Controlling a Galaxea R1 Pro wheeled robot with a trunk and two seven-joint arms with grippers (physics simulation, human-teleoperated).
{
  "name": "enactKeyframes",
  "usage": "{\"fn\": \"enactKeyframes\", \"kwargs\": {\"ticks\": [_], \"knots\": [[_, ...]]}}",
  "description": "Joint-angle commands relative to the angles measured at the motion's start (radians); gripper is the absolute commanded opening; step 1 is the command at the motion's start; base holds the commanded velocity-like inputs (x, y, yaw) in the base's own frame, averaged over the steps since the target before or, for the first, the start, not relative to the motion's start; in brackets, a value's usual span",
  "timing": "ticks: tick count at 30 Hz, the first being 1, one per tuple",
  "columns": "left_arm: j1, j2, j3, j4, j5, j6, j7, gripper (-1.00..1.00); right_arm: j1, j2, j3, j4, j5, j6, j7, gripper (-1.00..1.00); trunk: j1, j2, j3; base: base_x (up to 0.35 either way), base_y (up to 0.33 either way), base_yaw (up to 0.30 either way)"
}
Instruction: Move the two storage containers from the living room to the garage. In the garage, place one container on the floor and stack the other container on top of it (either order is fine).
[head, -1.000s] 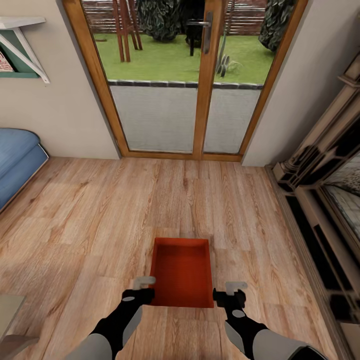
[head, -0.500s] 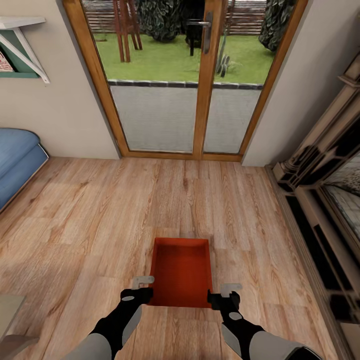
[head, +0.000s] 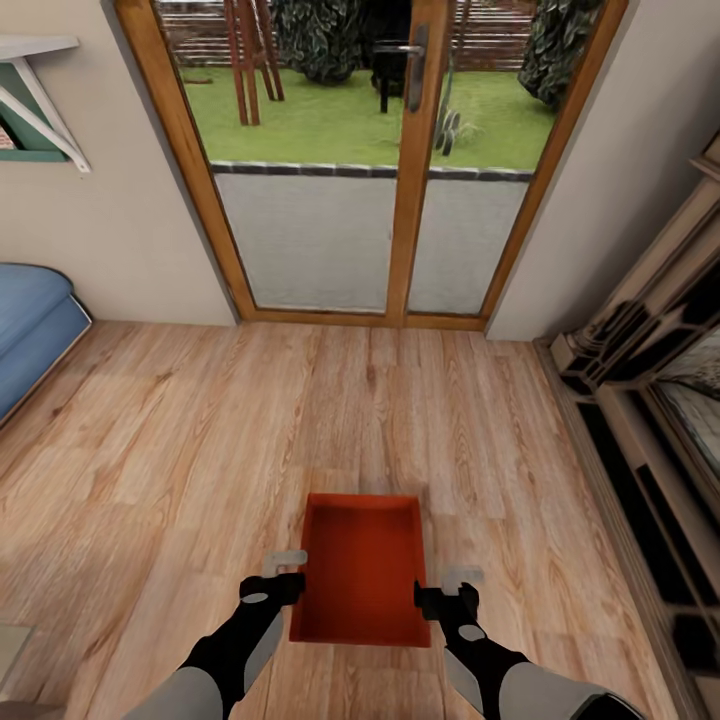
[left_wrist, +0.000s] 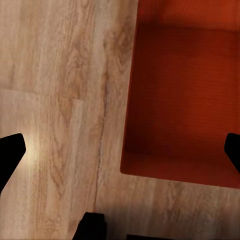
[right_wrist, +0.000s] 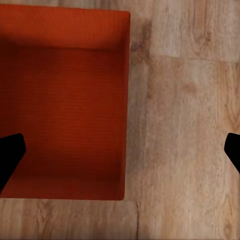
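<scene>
Both arms have closed in on the storage container (head: 362, 570), left gripper (head: 287, 563) and right gripper (head: 461, 581) spread wide at its sides, nothing carried yet.

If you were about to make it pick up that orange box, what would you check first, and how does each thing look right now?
1. Storage container lies between both pincers: ok.
2. Left pincer open, straddling the box's left wall, as the left wrist view shows: ok.
3. Right pincer open over the right wall: ok.
4. Pincers low enough to bite the walls: cannot tell.
5. Container holds nothing: ok.
6. Wood floor around the box free of obstacles: ok.
</scene>
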Motion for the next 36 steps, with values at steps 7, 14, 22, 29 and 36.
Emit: {"fn": "enactKeyframes", "kwargs": {"ticks": [7,14,22,29,36], "knots": [[0.000,0.000,-0.008,-0.003,0.010,0.005,0.008,1.00,-0.001,0.000,0.009,0.001,-0.008,-0.004,-0.003,1.00,0.000,-0.001,-0.001,0.192,0.000,0.000],[0.000,-0.001,-0.008,-0.004,0.011,0.005,0.009,1.00,-0.001,0.000,0.009,0.001,-0.008,-0.004,-0.004,1.00,0.000,-0.001,-0.001,0.042,0.000,0.000],[0.000,-0.003,-0.005,0.000,0.014,0.007,0.024,1.00,-0.001,-0.001,0.007,0.001,-0.008,-0.004,-0.004,1.00,0.000,-0.001,-0.001,0.002,0.000,0.000],[0.000,-0.003,-0.006,0.003,0.017,0.005,0.084,1.00,-0.001,0.000,0.008,0.001,-0.008,-0.003,-0.004,1.00,0.023,-0.043,-0.019,0.000,0.000,0.000],[0.000,-0.003,-0.007,0.014,0.018,0.005,0.084,1.00,-0.001,0.000,0.007,0.001,-0.008,-0.003,-0.004,1.00,0.050,-0.092,-0.041,0.000,0.000,0.000]]}}
